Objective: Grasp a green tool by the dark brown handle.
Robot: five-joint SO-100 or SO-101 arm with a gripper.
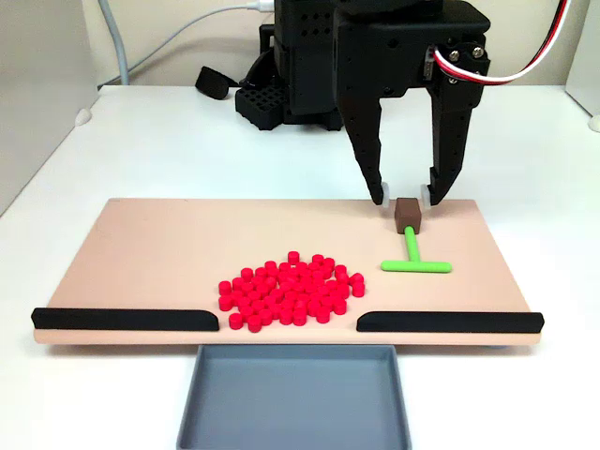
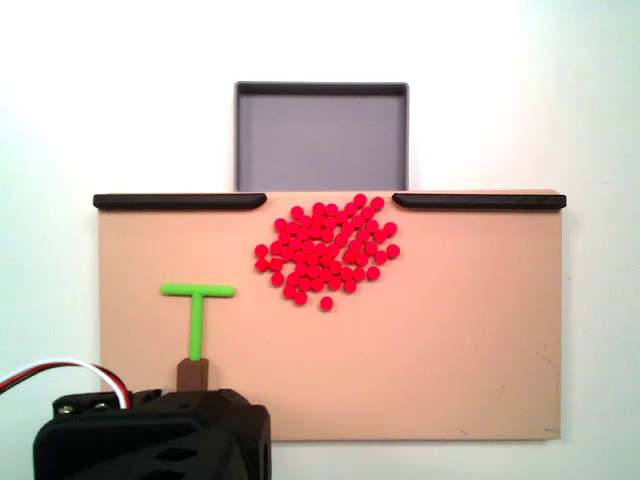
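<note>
1. While the hand (image 1: 407, 198) hangs spread at upper right of a fixed view, empty, fingertips flanking the dark brown handle (image 1: 409, 216) of the green tool (image 1: 414, 259), closing squarely should pinch it.
2. Lower left of another fixed view: the stem lies on the tan board (image 2: 450, 340), so stay centred.

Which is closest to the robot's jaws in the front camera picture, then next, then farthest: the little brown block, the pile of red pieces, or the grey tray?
1. Small dark brown block handle: between the jaws.
2. Pile of small red plastic cylinders: board's middle, lower left.
3. Grey rectangular plastic tray: bottom edge, off the board.
</note>
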